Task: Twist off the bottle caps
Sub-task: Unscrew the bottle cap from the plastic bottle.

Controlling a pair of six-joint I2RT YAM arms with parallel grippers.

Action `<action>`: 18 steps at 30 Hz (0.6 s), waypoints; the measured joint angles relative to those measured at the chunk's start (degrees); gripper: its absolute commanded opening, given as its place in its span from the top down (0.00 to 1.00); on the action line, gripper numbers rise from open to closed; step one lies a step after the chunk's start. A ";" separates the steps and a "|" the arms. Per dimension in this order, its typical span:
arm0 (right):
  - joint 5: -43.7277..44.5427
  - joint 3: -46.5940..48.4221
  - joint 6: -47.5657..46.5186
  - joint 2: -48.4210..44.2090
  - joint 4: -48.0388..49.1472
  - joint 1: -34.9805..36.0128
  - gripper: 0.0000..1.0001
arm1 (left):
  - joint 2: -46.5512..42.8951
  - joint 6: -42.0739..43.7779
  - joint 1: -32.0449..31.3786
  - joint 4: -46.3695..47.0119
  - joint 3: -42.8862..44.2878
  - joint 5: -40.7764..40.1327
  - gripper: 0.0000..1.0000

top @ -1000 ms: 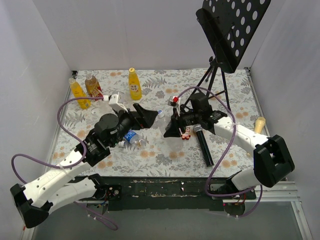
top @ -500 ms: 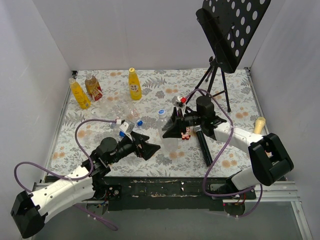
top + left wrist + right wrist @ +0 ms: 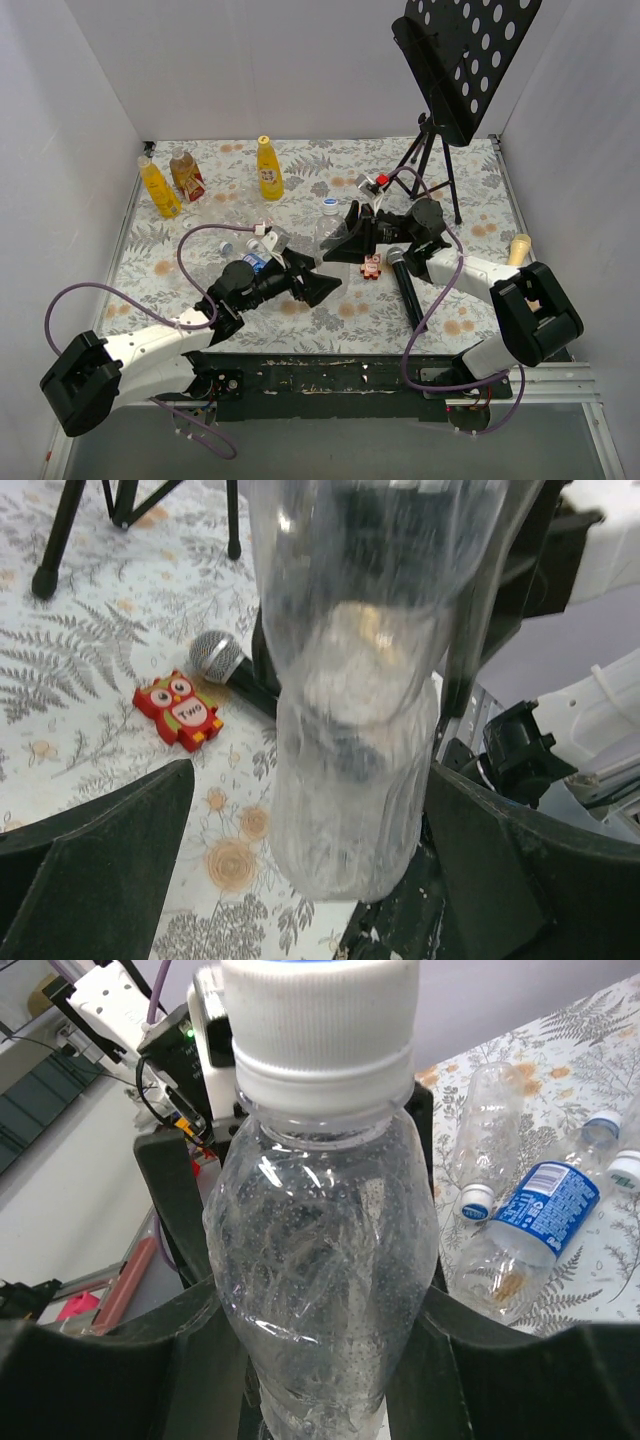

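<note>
Bottle cap [image 3: 318, 1005] white, round | right hand [image 3: 318, 1305] grasps crinkled clear bottle [image 3: 320, 1210] | left hand [image 3: 310, 780] released

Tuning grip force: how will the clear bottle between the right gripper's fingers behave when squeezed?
The clear bottle looks empty and creased, so probably light and easily dented. Its glossy wall may slip.

Colours: counter [image 3: 480, 200] white with grey fern print, orange blossoms; upright bottle [image 3: 320, 1260] clear; its cap [image 3: 320, 1010] white, top edge possibly blue; owl figure [image 3: 178, 710] red, orange-trimmed; lying bottle [image 3: 530, 1222] blue-labelled.
</note>
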 measured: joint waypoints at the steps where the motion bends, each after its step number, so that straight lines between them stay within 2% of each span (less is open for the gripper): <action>1: 0.07 -0.44 0.68 0.09 0.63 -0.07 0.93 | 0.81 -0.13 0.02 1.33 0.39 -0.04 0.02; 3: 0.09 -1.16 1.77 0.31 1.36 -0.04 0.91 | 2.12 -0.35 0.04 3.72 1.18 0.02 0.02; 5: 0.11 -1.55 2.19 0.55 1.53 -0.04 0.88 | 3.96 -0.42 0.04 5.49 2.71 0.28 0.10; 8: 0.00 -1.73 2.54 0.83 2.01 0.00 0.82 | 7.19 -0.42 0.04 6.67 5.31 1.01 0.41; 9: 0.07 -1.73 2.47 0.83 2.08 0.00 0.79 | 8.11 -0.33 0.04 6.49 6.08 1.92 0.50; 11: 0.09 -1.73 1.86 0.83 1.64 -0.33 0.70 | 9.14 0.52 -0.11 5.46 7.30 2.86 0.74; 15: -0.37 -1.40 -2.93 -0.13 -3.65 -0.61 0.41 | 8.85 2.69 0.20 2.05 7.76 4.07 0.80; 18: -2.12 0.90 -11.32 -1.81 -13.86 -0.09 0.27 | 6.88 4.94 0.15 -1.88 7.76 4.55 0.81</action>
